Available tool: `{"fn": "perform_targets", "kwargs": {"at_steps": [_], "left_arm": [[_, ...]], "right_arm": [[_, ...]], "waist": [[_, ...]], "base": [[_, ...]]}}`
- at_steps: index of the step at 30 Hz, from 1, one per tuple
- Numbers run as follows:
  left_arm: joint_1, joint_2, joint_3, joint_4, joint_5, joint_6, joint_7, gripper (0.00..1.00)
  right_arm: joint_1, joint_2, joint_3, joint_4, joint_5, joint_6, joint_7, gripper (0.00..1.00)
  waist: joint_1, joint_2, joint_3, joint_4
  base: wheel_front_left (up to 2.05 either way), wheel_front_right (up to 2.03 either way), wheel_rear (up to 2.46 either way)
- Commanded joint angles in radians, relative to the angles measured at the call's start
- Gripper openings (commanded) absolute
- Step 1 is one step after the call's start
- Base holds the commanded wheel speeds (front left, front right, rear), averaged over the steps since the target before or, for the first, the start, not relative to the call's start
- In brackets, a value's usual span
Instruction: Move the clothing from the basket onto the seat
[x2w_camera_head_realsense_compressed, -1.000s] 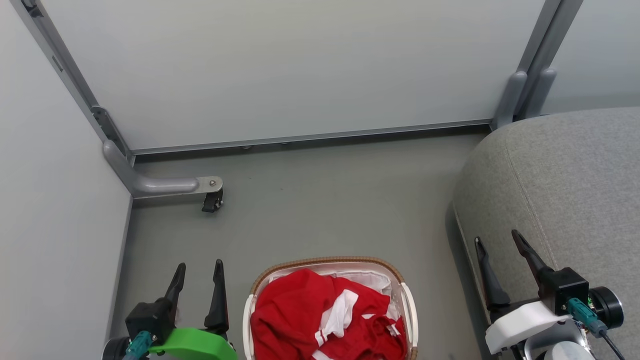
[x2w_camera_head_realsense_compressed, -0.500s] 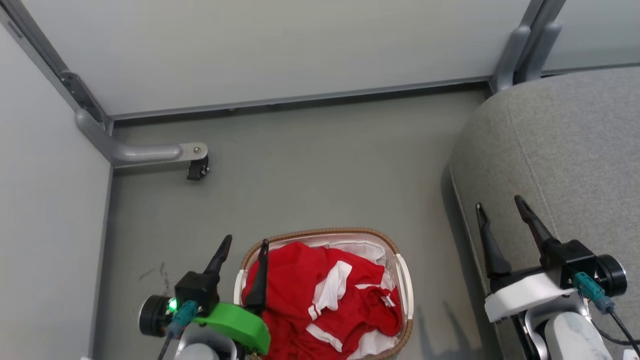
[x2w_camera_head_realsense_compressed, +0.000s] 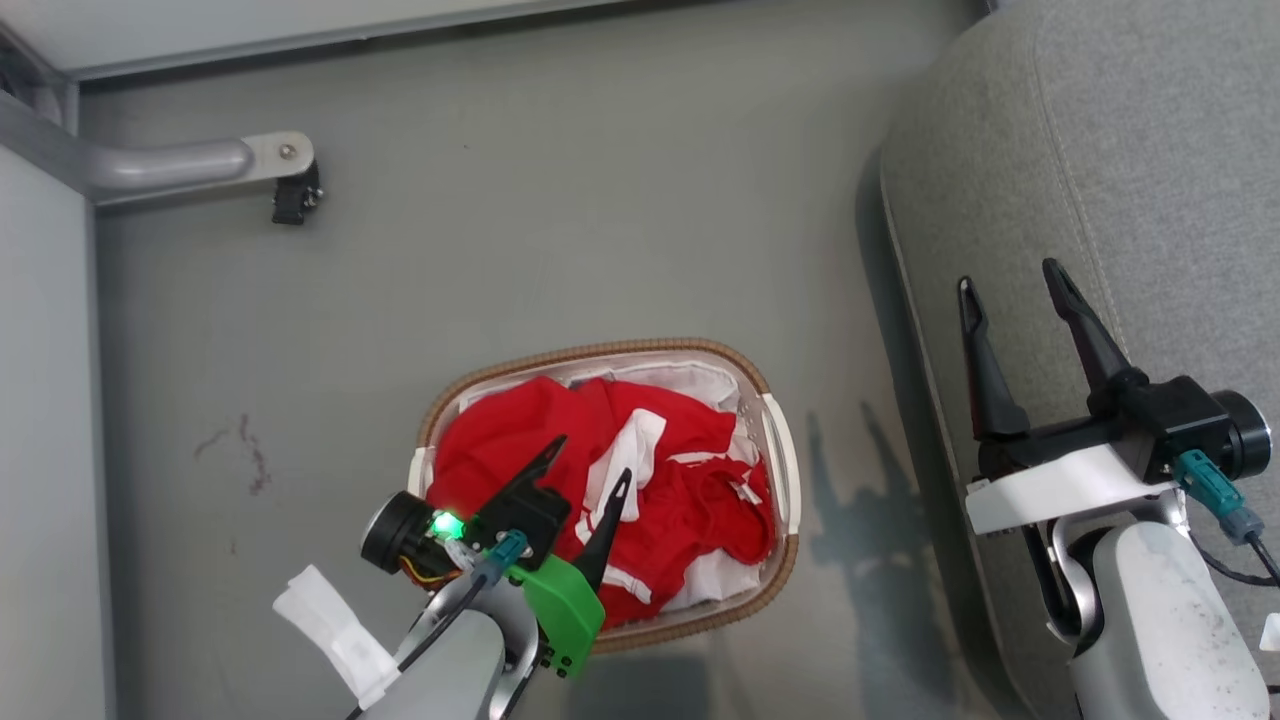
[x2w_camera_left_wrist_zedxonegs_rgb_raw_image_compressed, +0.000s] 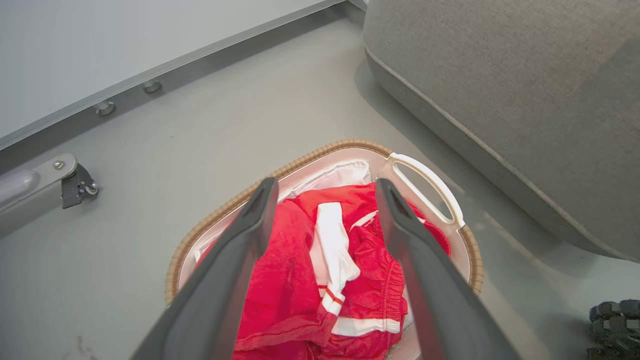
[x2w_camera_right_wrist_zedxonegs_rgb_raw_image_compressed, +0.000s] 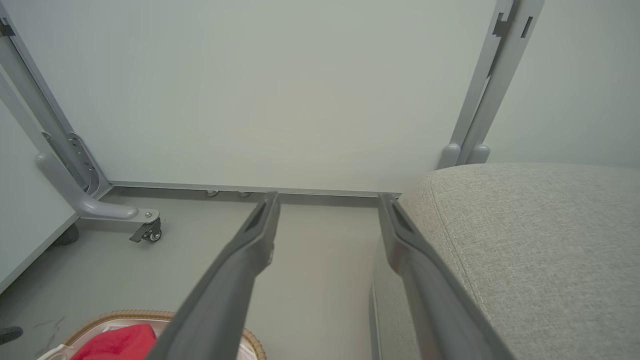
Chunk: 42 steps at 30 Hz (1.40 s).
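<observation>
The oval white basket (x2w_camera_head_realsense_compressed: 600, 351) with a brown woven rim stands on the floor, left of the grey seat (x2w_camera_head_realsense_compressed: 1150, 150). Bright-red clothing (x2w_camera_head_realsense_compressed: 690, 480) with white panels lies crumpled inside it. My left gripper (x2w_camera_head_realsense_compressed: 592, 458) hangs open over the basket's left half, fingers pointing at the clothing and holding nothing. In the left wrist view the open left gripper (x2w_camera_left_wrist_zedxonegs_rgb_raw_image_compressed: 326, 182) frames the clothing (x2w_camera_left_wrist_zedxonegs_rgb_raw_image_compressed: 285, 280), with the basket (x2w_camera_left_wrist_zedxonegs_rgb_raw_image_compressed: 320, 150) and seat (x2w_camera_left_wrist_zedxonegs_rgb_raw_image_compressed: 500, 75) behind. My right gripper (x2w_camera_head_realsense_compressed: 1008, 277) stands open and empty over the seat's left edge. The right wrist view has that gripper (x2w_camera_right_wrist_zedxonegs_rgb_raw_image_compressed: 325, 197) beside the seat (x2w_camera_right_wrist_zedxonegs_rgb_raw_image_compressed: 540, 240).
A grey partition leg with a black caster (x2w_camera_head_realsense_compressed: 285, 195) juts onto the floor at the far left. Pale wall panels (x2w_camera_right_wrist_zedxonegs_rgb_raw_image_compressed: 300, 100) close off the back and left. A dark scuff (x2w_camera_head_realsense_compressed: 250, 455) marks the floor left of the basket. Open floor lies beyond the basket.
The head camera has tipped downward, shifting the whole picture. My left gripper has swung right from beside the basket to over the clothing. The right gripper keeps its place by the seat.
</observation>
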Motion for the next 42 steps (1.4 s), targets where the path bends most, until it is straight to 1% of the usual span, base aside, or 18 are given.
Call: {"fn": "perform_targets", "kwargs": {"at_steps": [1, 4, 9, 13, 20, 24, 28, 29, 31, 32, 33, 34, 35, 36, 42], "left_arm": [[-0.033, 0.008, -0.021, 0.027, 0.007, -0.004, -0.001, 1.0], [-0.076, 0.018, -0.067, 0.091, 0.007, -0.003, -0.001, 1.0], [-0.123, 0.028, -0.116, 0.182, 0.007, -0.003, -0.001, 1.0], [-0.158, 0.042, -0.112, 0.245, 0.014, -0.001, -0.001, 1.0], [-0.218, 0.073, -0.115, 0.37, 0.035, 0.023, -0.001, 1.0], [-0.249, 0.09, -0.106, 0.401, 0.031, 0.038, -0.001, 1.0], [-0.262, 0.092, -0.098, 0.406, 0.023, 0.048, -0.001, 1.0], [-0.265, 0.093, -0.097, 0.407, 0.022, 0.048, -0.001, 0.87], [-0.27, 0.091, -0.096, 0.406, 0.017, 0.047, -0.001, 0.45], [-0.271, 0.087, -0.095, 0.404, 0.016, 0.047, -0.001, 0.4], [-0.271, 0.085, -0.095, 0.401, 0.015, 0.047, -0.001, 0.27], [-0.27, 0.083, -0.094, 0.396, 0.012, 0.047, -0.001, 0.17], [-0.268, 0.081, -0.092, 0.391, 0.008, 0.045, -0.001, 0.07], [-0.264, 0.079, -0.092, 0.385, 0.005, 0.044, -0.001, 0.0], [-0.226, 0.076, -0.084, 0.342, -0.008, 0.041, -0.001, 0.0]], "right_arm": [[-0.022, -0.004, 0.002, -0.011, 0.008, -0.001, -0.005, 1.0], [-0.047, -0.003, 0.009, -0.024, 0.021, -0.001, -0.005, 1.0], [-0.079, -0.003, 0.018, -0.039, 0.052, -0.001, -0.005, 1.0], [-0.093, -0.003, 0.029, -0.046, 0.076, -0.001, -0.005, 1.0], [-0.117, -0.003, 0.04, -0.049, 0.112, -0.001, -0.005, 1.0], [-0.132, -0.003, 0.042, -0.053, 0.125, -0.001, -0.005, 1.0], [-0.137, -0.003, 0.043, -0.051, 0.135, -0.001, -0.005, 1.0], [-0.14, -0.003, 0.044, -0.049, 0.137, -0.001, -0.005, 1.0], [-0.142, -0.003, 0.045, -0.047, 0.138, -0.001, -0.005, 1.0], [-0.142, -0.003, 0.044, -0.046, 0.139, -0.001, -0.005, 1.0], [-0.142, -0.003, 0.043, -0.044, 0.139, -0.001, -0.005, 1.0], [-0.143, -0.003, 0.042, -0.043, 0.139, -0.001, -0.005, 1.0], [-0.143, -0.003, 0.041, -0.041, 0.139, -0.001, -0.005, 1.0], [-0.143, -0.003, 0.041, -0.04, 0.138, -0.001, -0.005, 1.0], [-0.135, -0.003, 0.035, -0.03, 0.124, -0.001, -0.005, 1.0]], "waist": [[-0.0001, -0.0001, 0.127, -0.072], [-0.0001, -0.0001, 0.18, -0.094], [-0.0001, -0.0001, 0.258, -0.124], [-0.0001, -0.0001, 0.313, -0.144], [-0.0001, -0.0001, 0.38, -0.175], [-0.0001, -0.0001, 0.404, -0.186], [-0.0001, -0.0001, 0.415, -0.188], [-0.0001, -0.0001, 0.416, -0.189], [-0.0001, -0.0001, 0.417, -0.188], [-0.0001, -0.0001, 0.416, -0.188], [-0.0001, -0.0001, 0.415, -0.186], [-0.0001, -0.0001, 0.413, -0.184], [-0.0001, -0.0001, 0.41, -0.182], [-0.0001, -0.0001, 0.406, -0.181], [-0.0001, -0.0001, 0.362, -0.163]], "base": [[0.0, 0.0, 0.0], [0.0, 0.0, 0.0], [0.0, 0.0, 0.0], [0.0, 0.0, 0.0], [0.0, 0.0, 0.0], [0.0, 0.0, 0.0], [0.0, 0.0, 0.0], [0.0, 0.0, 0.0], [0.0, 0.0, 0.0], [0.0, 0.0, 0.0], [0.0, 0.0, 0.0], [0.0, 0.0, 0.0], [0.0, 0.0, 0.0], [0.0, 0.0, 0.0], [0.0, 0.0, 0.0]]}}
